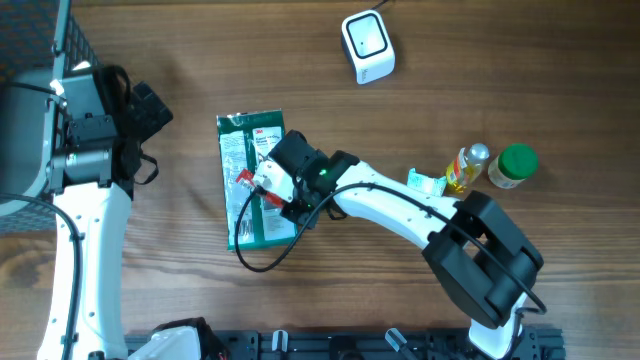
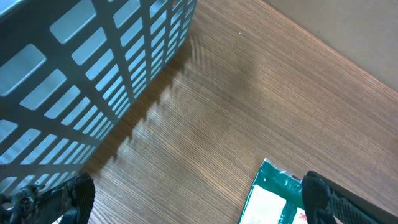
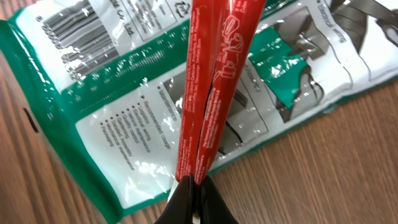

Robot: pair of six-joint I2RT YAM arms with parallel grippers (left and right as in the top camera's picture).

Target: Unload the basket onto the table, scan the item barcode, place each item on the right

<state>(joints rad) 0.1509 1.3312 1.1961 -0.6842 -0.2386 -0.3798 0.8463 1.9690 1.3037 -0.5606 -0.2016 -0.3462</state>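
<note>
A green and white plastic package [image 1: 243,145] lies flat on the wood table, and its barcode [image 3: 73,30] faces up in the right wrist view. My right gripper [image 3: 196,190] hangs over the package [image 3: 124,124], shut on the end of a long, narrow red packet [image 3: 214,81]. In the overhead view this gripper [image 1: 268,183] sits over the package's right half. The white scanner [image 1: 367,46] stands at the back of the table, apart from the package. My left gripper [image 2: 196,208] is open and empty, with its fingers [image 2: 62,199] above bare wood left of the package corner [image 2: 273,196].
A grey slatted basket [image 2: 74,74] stands at the far left, close to the left arm [image 1: 95,130]. To the right, beside the right arm, are a yellow bottle [image 1: 466,167], a green-lidded jar [image 1: 514,166] and a small teal and white item [image 1: 427,182].
</note>
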